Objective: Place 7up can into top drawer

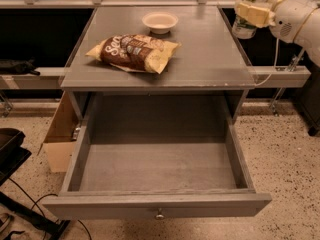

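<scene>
Upper right, our gripper clamps the 7up can upright. Chip bag and white bowl sit left; top drawer open below

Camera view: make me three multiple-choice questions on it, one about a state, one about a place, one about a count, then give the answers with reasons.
1. The wide grey wooden top drawer is: A shut; B pulled open and empty; C open and packed full.
2. The pale whitish-green 7up can is: A inside the drawer; B gripped in the tool beside the grey table's right rear corner; C on the floor.
3. Things lying on the tabletop: A two; B four; C none.
Answers: 1 B, its bare floor shows. 2 B, the tool clamps the can clear of the tabletop. 3 A, only the round white bowl and the brown chip bag.
</scene>
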Motion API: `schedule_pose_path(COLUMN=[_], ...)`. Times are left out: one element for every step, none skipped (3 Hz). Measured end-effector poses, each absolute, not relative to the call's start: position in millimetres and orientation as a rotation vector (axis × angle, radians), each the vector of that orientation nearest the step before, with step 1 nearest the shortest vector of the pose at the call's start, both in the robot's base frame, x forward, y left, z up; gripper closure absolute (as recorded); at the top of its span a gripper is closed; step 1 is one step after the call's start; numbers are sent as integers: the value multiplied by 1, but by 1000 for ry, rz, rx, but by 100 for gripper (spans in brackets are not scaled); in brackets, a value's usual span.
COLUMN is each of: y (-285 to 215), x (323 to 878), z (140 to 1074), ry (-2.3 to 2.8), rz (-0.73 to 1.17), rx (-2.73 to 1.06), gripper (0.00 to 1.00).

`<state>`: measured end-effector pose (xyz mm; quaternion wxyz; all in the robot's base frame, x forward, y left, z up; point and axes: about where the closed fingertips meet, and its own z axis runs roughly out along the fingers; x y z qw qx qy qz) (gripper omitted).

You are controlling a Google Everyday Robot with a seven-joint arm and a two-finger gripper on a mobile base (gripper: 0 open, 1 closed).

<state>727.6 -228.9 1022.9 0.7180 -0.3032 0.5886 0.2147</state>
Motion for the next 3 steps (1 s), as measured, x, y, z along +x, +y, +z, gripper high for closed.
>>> schedule_pose_path(y=[-212, -181, -151], x=[655, 612, 586], z=[1045, 999, 948], ry=[1251, 1269, 1251], rz=[481, 592, 786], rx=[-704, -780, -867], gripper=[100, 100, 100])
